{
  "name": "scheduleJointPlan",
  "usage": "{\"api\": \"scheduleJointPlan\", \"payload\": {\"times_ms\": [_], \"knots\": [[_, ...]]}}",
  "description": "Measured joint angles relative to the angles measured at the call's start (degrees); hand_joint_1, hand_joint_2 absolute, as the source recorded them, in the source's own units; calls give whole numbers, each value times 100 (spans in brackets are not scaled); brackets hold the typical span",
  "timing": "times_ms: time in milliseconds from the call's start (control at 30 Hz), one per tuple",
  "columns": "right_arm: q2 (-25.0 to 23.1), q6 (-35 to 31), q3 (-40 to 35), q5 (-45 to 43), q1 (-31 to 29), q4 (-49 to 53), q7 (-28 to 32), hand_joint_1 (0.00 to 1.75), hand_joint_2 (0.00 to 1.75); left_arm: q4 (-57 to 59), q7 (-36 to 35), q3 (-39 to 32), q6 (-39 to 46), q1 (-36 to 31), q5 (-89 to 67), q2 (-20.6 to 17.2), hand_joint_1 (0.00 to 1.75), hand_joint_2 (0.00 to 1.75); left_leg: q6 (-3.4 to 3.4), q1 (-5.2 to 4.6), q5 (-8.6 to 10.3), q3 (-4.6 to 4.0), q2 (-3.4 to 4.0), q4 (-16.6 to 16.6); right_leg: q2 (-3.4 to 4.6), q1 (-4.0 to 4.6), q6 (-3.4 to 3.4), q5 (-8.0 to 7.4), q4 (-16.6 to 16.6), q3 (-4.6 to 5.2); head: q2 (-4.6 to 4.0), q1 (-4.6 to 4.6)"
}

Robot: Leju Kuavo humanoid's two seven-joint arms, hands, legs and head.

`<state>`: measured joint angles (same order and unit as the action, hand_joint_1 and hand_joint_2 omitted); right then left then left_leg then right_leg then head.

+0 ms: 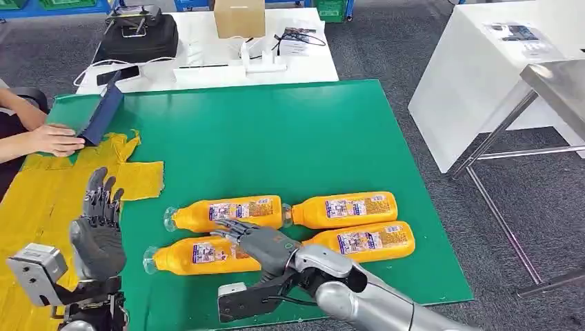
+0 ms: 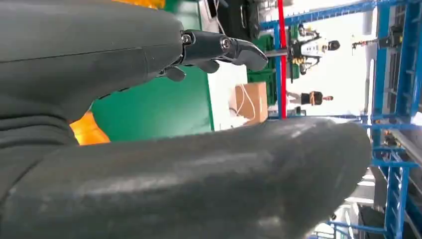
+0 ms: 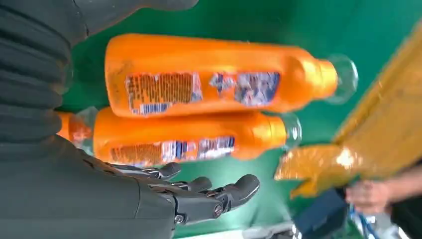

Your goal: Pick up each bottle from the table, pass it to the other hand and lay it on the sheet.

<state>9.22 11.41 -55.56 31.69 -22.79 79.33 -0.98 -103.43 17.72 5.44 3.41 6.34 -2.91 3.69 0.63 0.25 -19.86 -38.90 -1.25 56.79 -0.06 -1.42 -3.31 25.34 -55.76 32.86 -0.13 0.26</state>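
Bottles: four lie in two rows on the green mat (image 1: 290, 131). Right hand (image 1: 259, 243) hovers over the near-left bottle (image 1: 196, 254), fingers spread, gripping nothing. Left hand (image 1: 98, 227) is raised over the yellow sheet (image 1: 41, 200), released. Risk: a round bottle may roll or bump the far-left bottle (image 1: 227, 212) touching it. Beyond the sheet, a person's hand (image 1: 55, 140) could get in the way.

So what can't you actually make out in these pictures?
- Bottle labels: print too small in the head view, blurred in the right wrist view.
- Nearest left bottle: the right hand covers its right end in the head view; contact unclear.
- Left hand: its thumb blocks much of the left wrist view.
- Person: cut off by the head view's left edge.
- Box: top cut off by the edge.
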Motion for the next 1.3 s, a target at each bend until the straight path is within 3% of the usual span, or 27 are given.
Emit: {"api": "scheduleJointPlan", "payload": {"times_ms": [900, 1067, 1267, 1300], "knots": [[-242, 301, -907, 450, -574, -1471, -6, 0, 175, 52, 22, 59, -88, -76, 74, -46, 0, 0, -1, 0, 1, -1, 7, 0, 2, 0, 7, -8, 0, -6, 0, -2], [-341, 376, -1157, 514, -754, -1778, 24, 0, 175, 103, 26, 61, -101, -104, 101, -46, 0, 0, -6, 1, -6, 13, 8, 0, 1, 0, 12, -1, 1, 36, 0, 0], [-476, 612, -1580, 1033, -925, -1891, -80, 0, 175, 123, -48, 94, -61, -206, 125, -48, 0, 0, -18, 1, -18, 38, 17, 0, 13, 1, 13, -2, 1, 22, 0, 0], [-479, 634, -1655, 1100, -948, -1889, -114, 17, 175, 120, -55, 99, -37, -206, 125, -48, 0, 0, -19, 1, -21, 47, 23, 0, 17, 1, 15, 0, 1, 16, 0, 0]]}}
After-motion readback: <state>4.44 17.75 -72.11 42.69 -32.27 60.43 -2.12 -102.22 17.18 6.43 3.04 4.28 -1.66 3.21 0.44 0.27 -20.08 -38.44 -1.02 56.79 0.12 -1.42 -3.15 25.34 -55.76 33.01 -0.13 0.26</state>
